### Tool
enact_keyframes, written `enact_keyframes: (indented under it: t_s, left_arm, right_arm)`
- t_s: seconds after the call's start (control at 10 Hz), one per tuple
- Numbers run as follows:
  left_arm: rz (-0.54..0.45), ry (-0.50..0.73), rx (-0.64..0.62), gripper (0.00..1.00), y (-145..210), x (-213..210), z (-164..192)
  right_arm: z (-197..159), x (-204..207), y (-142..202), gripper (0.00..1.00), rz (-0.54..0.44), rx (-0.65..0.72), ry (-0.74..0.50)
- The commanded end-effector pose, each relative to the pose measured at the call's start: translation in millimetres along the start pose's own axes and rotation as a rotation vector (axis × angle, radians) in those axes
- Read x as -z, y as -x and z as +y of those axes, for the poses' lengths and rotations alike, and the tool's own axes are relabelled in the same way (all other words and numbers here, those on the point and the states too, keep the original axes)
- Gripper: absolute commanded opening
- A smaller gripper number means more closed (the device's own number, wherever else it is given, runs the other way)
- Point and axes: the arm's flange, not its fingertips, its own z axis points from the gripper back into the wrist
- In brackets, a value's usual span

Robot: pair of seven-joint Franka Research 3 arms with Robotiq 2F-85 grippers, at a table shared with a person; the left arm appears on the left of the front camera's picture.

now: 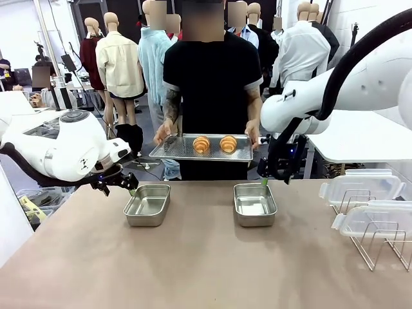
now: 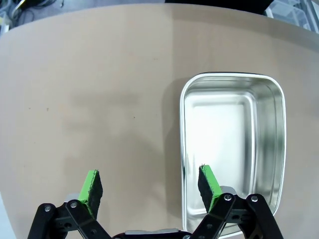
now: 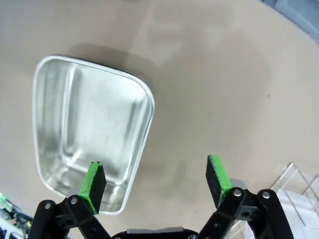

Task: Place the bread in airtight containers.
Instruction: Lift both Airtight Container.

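Your left tool [image 2: 148, 173] hovers at left rectangular stainless-steel tin [image 2: 224, 129] edge, right tool [image 3: 154, 164] at right tin [image 3: 89, 124]; both wide open, empty.

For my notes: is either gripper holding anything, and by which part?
Nothing is held: the left gripper and the right gripper are both open.

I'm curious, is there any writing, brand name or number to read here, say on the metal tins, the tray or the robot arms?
No readable text anywhere.
Left rectangular stainless-steel tin: blank.
Right rectangular stainless-steel tin: blank.
Flat steel tray: blank.
Clear plastic lids: no print.
White robot arms: no legible logo.
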Motion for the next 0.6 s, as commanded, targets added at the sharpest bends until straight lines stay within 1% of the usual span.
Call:
enact_keyframes:
  t_s: [0.0,0.1,0.2,0.3,0.4,0.5]
  left_arm:
    - [0.012,-0.008,-0.099,1.00,-4.2,-0.7,-3.5]
    - [0.000,0.000,0.000,1.00,0.0,0.0,0.0]
    - [0.000,0.000,0.000,1.00,0.0,0.0,0.0]
    - [0.007,0.001,-0.029,1.00,0.2,3.9,1.2]
    - [0.033,0.030,-0.017,1.00,-1.5,8.7,4.6]
    - [0.050,0.030,0.012,1.00,1.1,16.5,2.1]
  right_arm:
    - [7.8,-25.4,27.5,1.00,-0.055,0.030,-0.021]
    - [0.0,0.0,0.0,1.00,0.000,0.000,0.000]
    - [0.0,0.0,0.0,1.00,0.000,0.000,0.000]
    - [1.7,-7.6,6.1,1.00,-0.006,0.007,-0.001]
    - [9.7,5.5,-10.1,1.00,0.024,0.055,0.048]
    - [12.2,16.7,-16.3,1.00,0.047,0.078,0.063]
